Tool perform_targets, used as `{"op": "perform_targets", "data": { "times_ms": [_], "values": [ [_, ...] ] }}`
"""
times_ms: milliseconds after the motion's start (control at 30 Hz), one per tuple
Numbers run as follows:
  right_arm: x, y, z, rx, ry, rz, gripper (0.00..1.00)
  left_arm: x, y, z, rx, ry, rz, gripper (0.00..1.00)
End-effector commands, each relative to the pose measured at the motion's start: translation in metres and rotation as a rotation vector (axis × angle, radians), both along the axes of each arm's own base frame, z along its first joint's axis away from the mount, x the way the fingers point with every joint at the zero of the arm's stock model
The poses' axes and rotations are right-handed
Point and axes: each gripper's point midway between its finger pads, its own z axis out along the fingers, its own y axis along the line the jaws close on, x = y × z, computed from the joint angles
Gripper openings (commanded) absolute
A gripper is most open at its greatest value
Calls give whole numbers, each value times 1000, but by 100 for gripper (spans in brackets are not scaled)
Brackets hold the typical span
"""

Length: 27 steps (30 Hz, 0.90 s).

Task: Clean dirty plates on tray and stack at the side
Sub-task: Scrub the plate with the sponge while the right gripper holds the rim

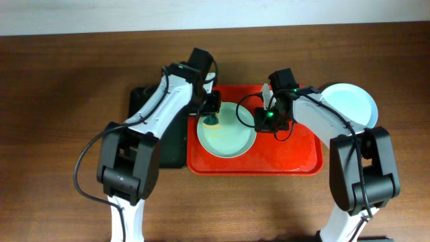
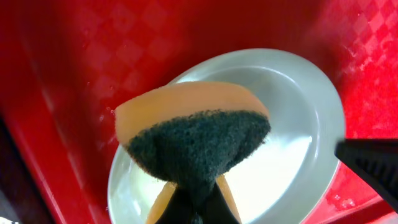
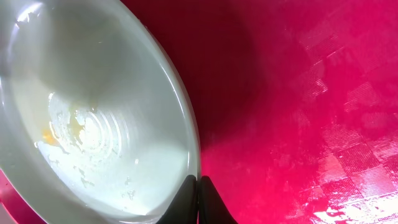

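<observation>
On the red tray: one pale plate, lying flat in the left half, near the tray's left rim.
Red tray: at mid-table, long sides running left to right; checkered, wet-looking floor in both wrist views.
Pale plate, inside: small yellow smear with a whitish, bubbly film spread around it, seen from the right wrist; glossy and plain elsewhere.
Left gripper: clamped tight on a sponge, pinching it at the lower middle, with the rest fanning out above the fingers.
Sponge: orange foam behind, dark green scouring face toward the left wrist camera; placed over the plate's upper-left part in the overhead view; contact with the plate surface impossible to judge.
Right gripper: closed on the pale plate's right rim, with the rim edge running straight into the narrow seam between the two fingertips in the right wrist view.
Mint-blue plate: off the tray, on the table just past the tray's upper-right corner, partly covered by the right arm; single or stacked, cannot tell.
Black tray: just beside the red tray's left edge, largely hidden beneath the left arm.
Table: dark brown wood grain.
</observation>
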Motion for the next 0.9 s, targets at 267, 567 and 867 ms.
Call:
{"op": "perform_targets", "data": {
  "times_ms": [267,567,867],
  "values": [
    [-5,5,-5,9,18,17,4,-34,10,-52,136,23,55,0],
    [-5,5,-5,8,17,18,4,-62,-9,-65,-1,147,70,0],
    [-5,5,-5,9,17,17,4,-23,-38,45,-254,-67,0,0]
  ]
}}
